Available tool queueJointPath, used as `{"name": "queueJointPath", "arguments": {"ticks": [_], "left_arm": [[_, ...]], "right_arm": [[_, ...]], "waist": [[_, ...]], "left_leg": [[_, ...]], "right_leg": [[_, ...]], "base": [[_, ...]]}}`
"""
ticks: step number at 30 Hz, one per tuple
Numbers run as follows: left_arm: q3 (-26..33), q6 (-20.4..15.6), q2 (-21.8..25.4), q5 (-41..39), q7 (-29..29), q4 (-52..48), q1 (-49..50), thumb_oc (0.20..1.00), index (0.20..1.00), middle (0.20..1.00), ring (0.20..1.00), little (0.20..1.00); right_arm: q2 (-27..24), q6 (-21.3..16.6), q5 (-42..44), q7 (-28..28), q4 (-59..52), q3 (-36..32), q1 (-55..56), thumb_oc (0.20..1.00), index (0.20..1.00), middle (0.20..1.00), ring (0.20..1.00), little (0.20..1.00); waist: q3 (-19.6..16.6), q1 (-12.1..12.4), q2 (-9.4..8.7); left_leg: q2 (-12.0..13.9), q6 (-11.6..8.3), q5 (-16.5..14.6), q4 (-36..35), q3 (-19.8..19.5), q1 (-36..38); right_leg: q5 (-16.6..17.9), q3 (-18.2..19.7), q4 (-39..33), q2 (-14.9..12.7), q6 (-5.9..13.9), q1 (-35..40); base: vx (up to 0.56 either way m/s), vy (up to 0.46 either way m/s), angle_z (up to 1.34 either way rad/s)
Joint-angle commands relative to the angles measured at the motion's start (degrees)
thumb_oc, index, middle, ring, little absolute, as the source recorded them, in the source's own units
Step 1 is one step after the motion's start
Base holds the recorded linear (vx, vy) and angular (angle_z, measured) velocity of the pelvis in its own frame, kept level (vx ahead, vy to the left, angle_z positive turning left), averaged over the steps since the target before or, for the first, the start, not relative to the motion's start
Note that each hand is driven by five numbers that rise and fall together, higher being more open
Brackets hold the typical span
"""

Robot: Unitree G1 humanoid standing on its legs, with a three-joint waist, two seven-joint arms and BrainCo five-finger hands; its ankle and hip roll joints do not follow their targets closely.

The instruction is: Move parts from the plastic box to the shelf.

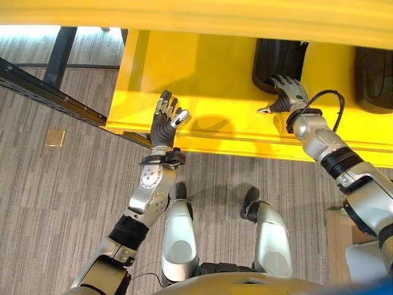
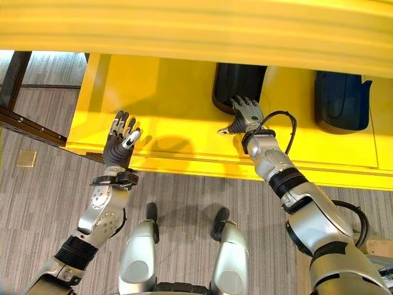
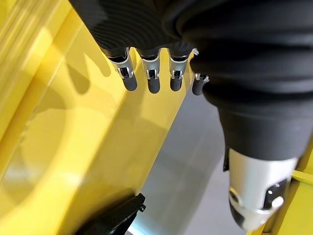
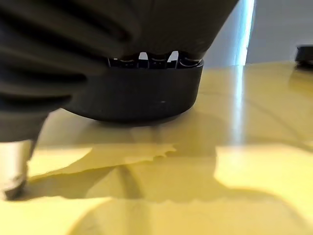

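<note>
**Part on the shelf, my right hand at its near edge: where this could slip**

My right hand (image 2: 247,115) reaches onto the yellow shelf (image 2: 178,98) and lies over the near end of a black moulded part (image 2: 238,83), which already sits flat on the shelf board. In the right wrist view that part (image 4: 142,95) stands just past my fingers (image 4: 149,61), whose tips reach over its top rim, down inside it. Whether they press on it or merely touch it I cannot tell. The fingers look spread and fairly straight, laid over the rim and not wrapped round it, with the thumb sticking out to the side on the bare shelf.

The risk, as I judge it, is in drawing this hand back. If a fingertip catches on the rim, the part could slide toward the shelf's front edge (it lies not far behind that edge) and tip off onto the grey floor (image 1: 55,203). Pushing it deeper carries less danger, though a crooked push might skew it toward the second dark part (image 2: 341,101), which lies on the same board well off to my right.

My left hand (image 1: 167,117) hangs empty over the shelf's front lip, fingers straight and fanned, well apart from both parts. In its wrist view the fingers (image 3: 151,76) point along the yellow board and hold nothing. A careless swing of that arm could knock the shelf edge.
</note>
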Motion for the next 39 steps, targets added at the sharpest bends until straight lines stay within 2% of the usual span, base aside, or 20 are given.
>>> {"name": "queueJointPath", "arguments": {"ticks": [1, 8, 11, 15, 24, 26, 33, 39], "left_arm": [[1.28, -2.51, -0.52, 1.45, -0.24, -7.27, -0.37, 1.000, 1.000, 1.000, 1.000, 1.000], [1.68, -2.85, 0.09, 1.31, -1.52, -7.13, 0.59, 1.000, 1.000, 1.000, 1.000, 1.000], [1.81, -3.02, 0.26, 1.41, -1.98, -7.24, 1.02, 1.000, 1.000, 1.000, 1.000, 1.000], [1.85, -2.96, 0.18, 1.64, -2.03, -7.52, 1.19, 1.000, 1.000, 1.000, 1.000, 1.000], [2.23, -2.45, -0.06, 1.26, -2.04, -7.73, 0.89, 1.000, 1.000, 1.000, 1.000, 1.000], [2.38, -2.15, -0.15, 1.05, -2.01, -8.01, 0.89, 1.000, 1.000, 1.000, 1.000, 1.000], [2.90, -1.42, -0.10, 0.81, -1.90, -9.11, 1.13, 1.000, 1.000, 1.000, 1.000, 1.000], [3.51, -0.84, 0.47, 0.99, -1.17, -10.48, 1.80, 1.000, 1.000, 1.000, 1.000, 1.000]], "right_arm": [[-1.20, 0.50, -6.52, 3.60, 2.52, 7.03, 4.34, 1.000, 1.000, 1.000, 1.000, 1.000], [-3.82, 2.39, -11.00, 4.36, 1.38, 11.04, 2.69, 1.000, 1.000, 1.000, 1.000, 1.000], [-4.48, 4.31, -11.46, 4.34, 1.21, 11.83, 2.91, 1.000, 1.000, 1.000, 1.000, 1.000], [-4.16, 7.76, -9.51, 5.54, 1.99, 11.70, 3.10, 1.000, 1.000, 1.000, 1.000, 1.000], [-2.47, 11.05, -5.26, 5.31, 6.73, 9.98, 4.29, 1.000, 1.000, 1.000, 1.000, 1.000], [-1.94, 11.26, -3.14, 5.32, 7.44, 9.37, 4.59, 1.000, 1.000, 1.000, 1.000, 1.000], [-1.93, 10.62, -4.98, 4.99, 5.94, 8.12, 5.20, 1.000, 1.000, 1.000, 1.000, 1.000], [-2.73, 10.31, -4.39, 8.57, -0.18, 6.66, 6.45, 1.000, 1.000, 1.000, 1.000, 1.000]], "waist": [[1.75, 0.09, 2.21], [1.75, 0.51, 1.52], [1.75, 0.54, 1.21], [1.75, 0.49, 1.14], [1.75, 0.32, 1.73], [1.75, 0.32, 1.90], [1.75, 0.06, 2.05], [1.75, -0.49, 1.62]], "left_leg": [[-1.83, 3.31, 3.46, -1.35, 3.90, -0.33], [-1.53, 3.22, 3.57, -1.50, 4.15, -0.22], [-1.42, 3.27, 3.61, -1.69, 4.31, -0.07], [-1.35, 3.29, 3.47, -1.64, 4.46, -0.11], [-1.59, 3.44, 3.31, -1.63, 4.46, -0.07], [-1.68, 3.43, 3.34, -1.75, 4.43, -0.03], [-1.79, 3.42, 3.31, -1.71, 4.40, -0.08], [-1.87, 3.39, 3.16, -1.60, 4.62, -0.05]], "right_leg": [[-5.47, 1.26, 5.59, 3.11, -0.16, 2.90], [-5.40, 1.07, 5.19, 3.22, 0.03, 3.22], [-5.33, 1.14, 4.93, 3.33, 0.08, 3.36], [-5.34, 1.26, 4.94, 3.36, 0.11, 3.23], [-5.38, 1.47, 5.13, 3.23, 0.08, 3.06], [-5.35, 1.47, 5.05, 3.19, 0.07, 3.08], [-5.40, 1.57, 5.27, 3.14, 0.13, 2.90], [-5.49, 1.89, 5.33, 3.33, 0.13, 2.75]], "base": [[0.00, 0.000, 0.00], [0.00, 0.000, 0.00], [0.00, 0.000, 0.00], [0.00, 0.000, 0.00], [0.00, 0.000, 0.00], [0.00, 0.000, 0.00], [0.00, 0.000, 0.00], [0.00, 0.000, 0.00]]}}
